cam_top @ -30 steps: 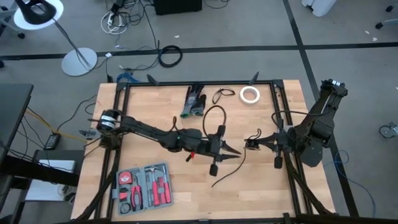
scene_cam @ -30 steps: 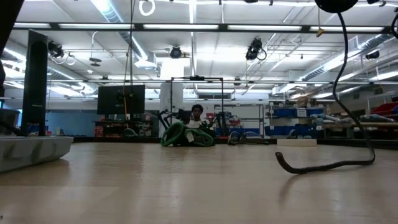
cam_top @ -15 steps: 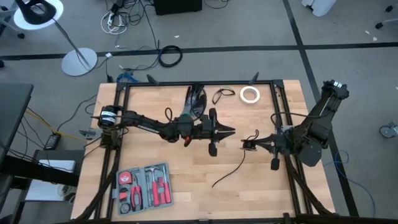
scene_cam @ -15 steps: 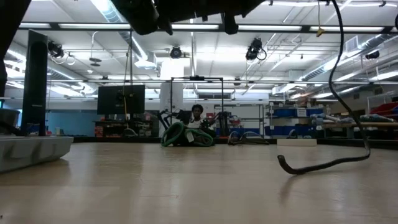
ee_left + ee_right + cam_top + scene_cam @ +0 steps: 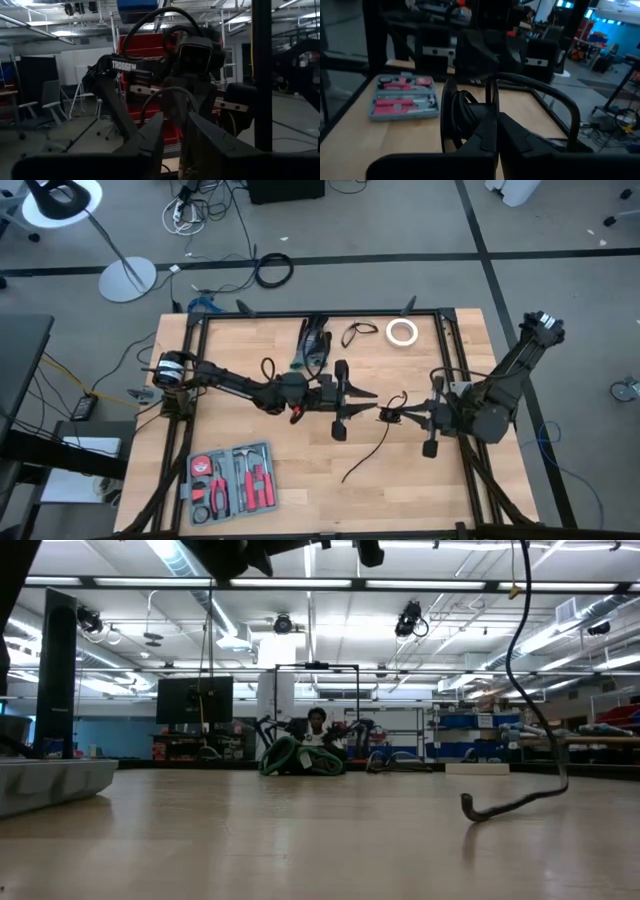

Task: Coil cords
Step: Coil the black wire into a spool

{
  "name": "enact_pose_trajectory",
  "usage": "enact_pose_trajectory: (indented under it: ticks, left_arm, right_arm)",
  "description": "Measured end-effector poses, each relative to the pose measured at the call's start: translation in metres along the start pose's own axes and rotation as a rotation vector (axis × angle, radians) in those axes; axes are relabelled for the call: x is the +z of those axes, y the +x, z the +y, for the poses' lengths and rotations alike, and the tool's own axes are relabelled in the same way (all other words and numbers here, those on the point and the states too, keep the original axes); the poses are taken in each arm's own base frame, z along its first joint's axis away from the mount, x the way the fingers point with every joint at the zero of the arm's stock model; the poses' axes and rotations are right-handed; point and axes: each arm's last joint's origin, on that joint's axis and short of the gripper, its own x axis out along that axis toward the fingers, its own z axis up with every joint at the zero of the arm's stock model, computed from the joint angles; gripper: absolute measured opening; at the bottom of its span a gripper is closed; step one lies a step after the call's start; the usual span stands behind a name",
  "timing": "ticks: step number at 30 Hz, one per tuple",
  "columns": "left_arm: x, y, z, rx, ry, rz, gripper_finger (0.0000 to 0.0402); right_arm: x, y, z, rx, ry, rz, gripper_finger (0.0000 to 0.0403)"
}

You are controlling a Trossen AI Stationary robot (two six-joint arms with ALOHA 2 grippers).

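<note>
A thin black cord (image 5: 368, 448) is hanging in the air over the middle of the table (image 5: 420, 490), its upper part coiled into a small bundle between the 2 end effectors and its loose tail trailing down so that the end is lying on the wood toward the near edge; in the low view that tail (image 5: 510, 802) is curving down from above and touching the tabletop at the right. The right end effector (image 5: 392, 416) is reaching in from the right with its fingers pressed together on the coiled part of the cord, the loops bunching just in front of them in the right wrist view (image 5: 459, 116). The left end effector (image 5: 368, 402) is stretching in from the left, tip to tip with the right one, fingers parted a little; they are not gripping the cord. A pair of glasses (image 5: 357, 333) is lying at the far edge beside a white tape roll (image 5: 402, 332). A grey tool case (image 5: 232, 480) is sitting at the near left corner.
</note>
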Motion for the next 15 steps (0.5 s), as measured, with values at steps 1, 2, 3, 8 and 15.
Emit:
enact_pose_trajectory:
  ticks: [1, 2, 3, 8, 15]
  left_arm:
    - [0.0, 0.0, -0.001, -0.003, 0.01, 0.003, 0.0092]
    - [-0.001, 0.0, -0.002, -0.007, 0.019, 0.006, 0.0092]
    - [-0.001, 0.0, -0.003, -0.011, 0.022, 0.008, 0.0092]
    - [0.0, 0.0, -0.006, -0.018, 0.021, 0.008, 0.0092]
    - [0.0, 0.0, -0.006, -0.021, 0.019, 0.002, 0.0092]
  right_arm:
    - [-0.001, 0.002, 0.0, 0.002, 0.007, -0.012, 0.0]
    - [-0.003, 0.004, 0.0, -0.003, 0.014, -0.022, 0.0]
    - [-0.004, 0.006, 0.0, -0.011, 0.014, -0.03, 0.0]
    - [-0.002, 0.013, -0.003, 0.016, 0.025, -0.069, 0.0]
    - [0.001, 0.019, -0.006, 0.054, 0.022, -0.092, 0.0]
